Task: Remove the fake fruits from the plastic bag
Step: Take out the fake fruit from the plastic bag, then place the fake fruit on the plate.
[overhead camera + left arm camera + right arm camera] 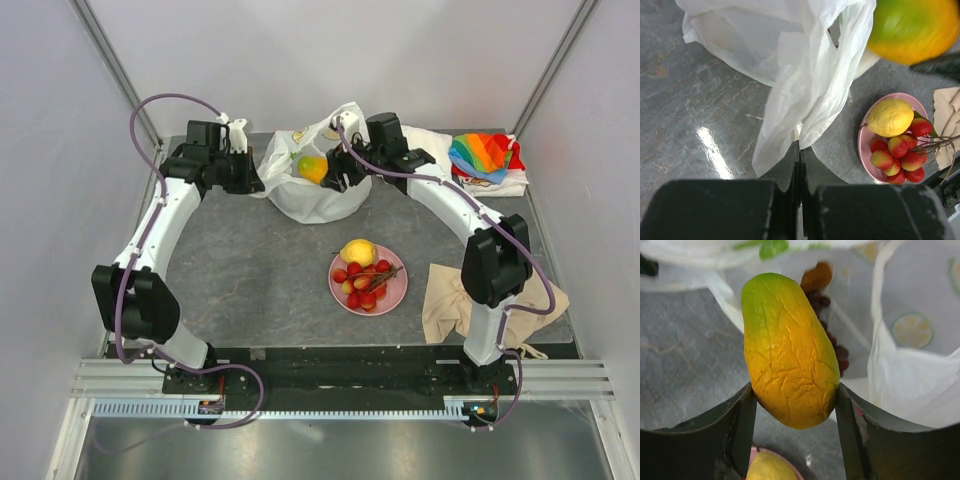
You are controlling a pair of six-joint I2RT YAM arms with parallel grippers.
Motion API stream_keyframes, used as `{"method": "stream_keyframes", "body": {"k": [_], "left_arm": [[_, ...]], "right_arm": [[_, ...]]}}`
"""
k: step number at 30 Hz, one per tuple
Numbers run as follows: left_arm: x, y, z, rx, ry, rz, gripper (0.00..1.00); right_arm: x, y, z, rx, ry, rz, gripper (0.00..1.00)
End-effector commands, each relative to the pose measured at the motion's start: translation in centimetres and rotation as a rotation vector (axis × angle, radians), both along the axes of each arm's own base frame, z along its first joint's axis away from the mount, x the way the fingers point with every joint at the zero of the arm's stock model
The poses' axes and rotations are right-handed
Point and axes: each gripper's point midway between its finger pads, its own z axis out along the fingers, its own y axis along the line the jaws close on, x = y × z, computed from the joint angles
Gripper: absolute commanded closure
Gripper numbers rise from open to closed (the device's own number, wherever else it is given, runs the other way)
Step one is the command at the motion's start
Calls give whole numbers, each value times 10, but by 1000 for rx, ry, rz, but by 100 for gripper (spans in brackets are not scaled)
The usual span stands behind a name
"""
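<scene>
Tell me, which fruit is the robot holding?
The orange-green mango, pinched in the right gripper by the plastic bag. The yellow lemon and red cherry cluster just lie on the pink plate.

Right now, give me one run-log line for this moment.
left pincer: shut on thin white plastic bag | right pincer: gripping orange-green plastic mango | round pink plate: yellow lemon, red fruit cluster

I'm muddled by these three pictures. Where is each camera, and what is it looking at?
Top: above and behind, looking down on the table, plastic bag and pink plate; both arms show.
Left wrist: faces the plate past its shut left claw pinching the bag.
Right wrist: faces into the bag; right claw grips the mango.
All three share the mango.
</scene>
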Motion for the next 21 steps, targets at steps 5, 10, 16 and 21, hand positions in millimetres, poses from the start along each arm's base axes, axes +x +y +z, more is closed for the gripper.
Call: {"method": "stream_keyframes", "body": {"k": [5, 10, 16, 21], "left_arm": [[24, -4, 35, -25, -102, -5, 98], [22, -7, 36, -42, -101, -23, 98], [12, -7, 50, -45, -127, -40, 98], [9, -2, 56, -17, -165, -34, 98]], "right_arm": [[-67, -43, 14, -158, -2, 100, 58], [-100, -67, 48, -164, -73, 75, 57], [-148, -109, 38, -304, -58, 119, 59], [-197, -161, 12, -501, -106, 268, 59]]}}
